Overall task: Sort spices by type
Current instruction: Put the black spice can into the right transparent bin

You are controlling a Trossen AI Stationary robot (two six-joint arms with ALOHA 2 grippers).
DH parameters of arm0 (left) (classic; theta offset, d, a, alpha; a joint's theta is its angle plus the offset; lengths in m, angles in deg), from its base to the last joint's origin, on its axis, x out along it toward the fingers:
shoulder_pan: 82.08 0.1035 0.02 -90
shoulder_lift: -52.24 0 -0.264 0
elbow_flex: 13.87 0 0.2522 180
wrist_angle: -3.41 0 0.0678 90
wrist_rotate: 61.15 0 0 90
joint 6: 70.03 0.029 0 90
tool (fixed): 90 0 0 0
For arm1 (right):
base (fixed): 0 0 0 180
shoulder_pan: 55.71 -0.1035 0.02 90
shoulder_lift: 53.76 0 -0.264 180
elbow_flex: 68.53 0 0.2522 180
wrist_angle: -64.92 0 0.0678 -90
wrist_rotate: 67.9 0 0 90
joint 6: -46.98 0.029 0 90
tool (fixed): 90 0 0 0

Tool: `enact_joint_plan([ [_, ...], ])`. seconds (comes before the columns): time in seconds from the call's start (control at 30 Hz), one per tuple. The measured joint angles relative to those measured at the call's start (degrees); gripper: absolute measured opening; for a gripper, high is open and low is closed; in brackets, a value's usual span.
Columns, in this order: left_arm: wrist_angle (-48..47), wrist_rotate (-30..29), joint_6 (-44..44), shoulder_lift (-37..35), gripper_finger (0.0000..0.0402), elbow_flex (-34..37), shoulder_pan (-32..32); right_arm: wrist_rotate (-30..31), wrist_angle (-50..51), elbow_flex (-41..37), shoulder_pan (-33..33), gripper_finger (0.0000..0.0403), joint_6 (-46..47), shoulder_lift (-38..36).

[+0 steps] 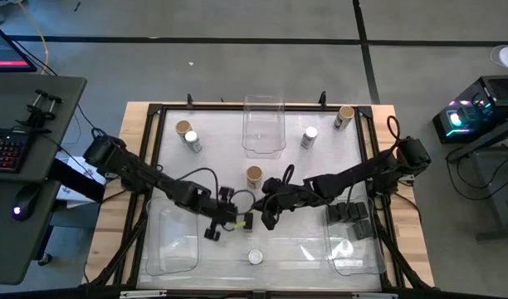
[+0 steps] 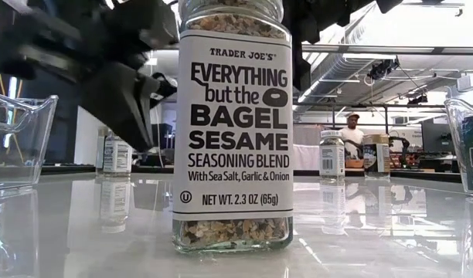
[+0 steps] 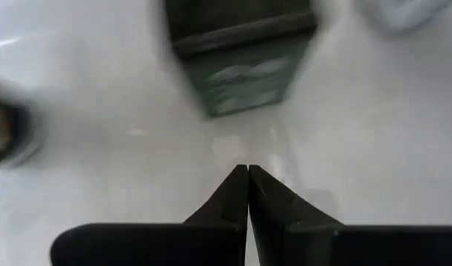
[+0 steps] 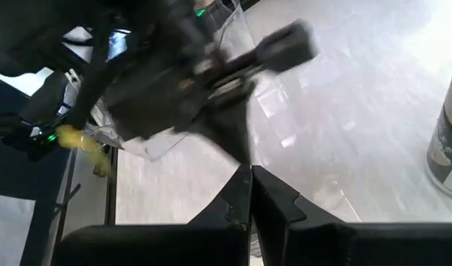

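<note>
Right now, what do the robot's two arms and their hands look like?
Both arms are dark, jointed, with black cables looping alongside. The left hand and the right hand each end in two black, wedge-shaped fingers tapering to a point. A yellow tag shows near the left hand in the high view.

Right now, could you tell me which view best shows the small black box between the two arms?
The left wrist view: the black box is large in its upper middle, though blurred. The high view shows it tiny; the others don't show it.
</note>
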Motion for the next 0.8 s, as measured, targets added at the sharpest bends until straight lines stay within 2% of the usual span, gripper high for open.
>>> enact_joint_plan([
  [0.13,2.55,-0.42,-1.38,2.74,0.0000,0.09,-2.24,-0.02,0.00,0.00,-0.02,0.0002,-0.06,0.00],
  [0.3,6.39,-3.76,-4.27,5.54,0.0000,0.07,-2.07,-0.63,-0.42,0.00,-0.02,0.0002,-0.83,0.00],
  [0.5,10.12,-3.77,-4.22,8.71,0.0000,0.07,-1.50,-5.72,0.09,0.00,-0.07,0.0002,-0.91,-1.32],
  [0.8,18.72,-3.29,-4.13,12.06,0.0000,-0.12,-1.12,-4.33,10.36,0.00,-2.27,0.0002,-0.88,-8.83],
])
